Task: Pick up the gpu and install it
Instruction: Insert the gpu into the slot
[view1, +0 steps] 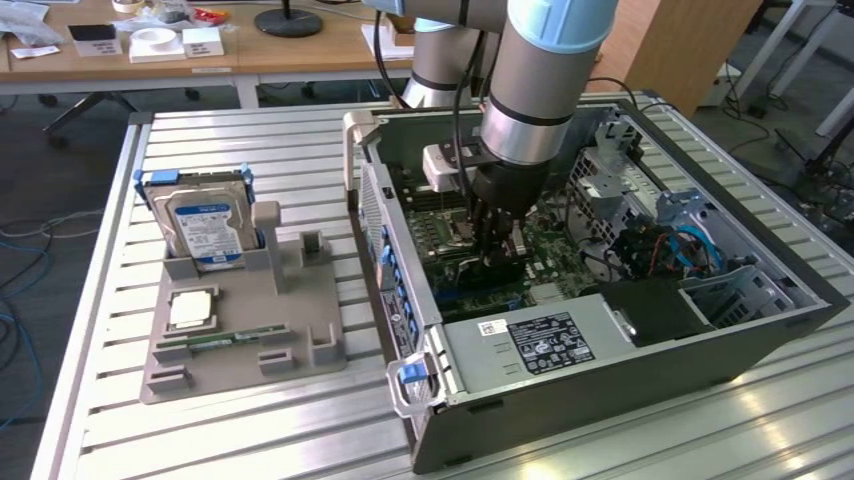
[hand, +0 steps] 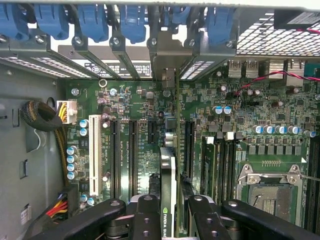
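Robot's tool (hand: 172, 210) clamps the thin, stiff, fragile gpu (hand: 168, 170) by its top edge above the motherboard (hand: 235, 120).

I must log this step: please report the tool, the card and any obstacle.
Tool shut on thin dark gpu card, edge-on. Card inside open grey computer case, over green motherboard slots. No obstacle seen.

Gpu (hand: 169, 175) stands on motherboard (hand: 125, 100) inside case (view1: 747, 330).

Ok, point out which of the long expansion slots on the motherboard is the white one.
The white slot at the end of the row, beside the blue-topped capacitors. The other long slots are black.
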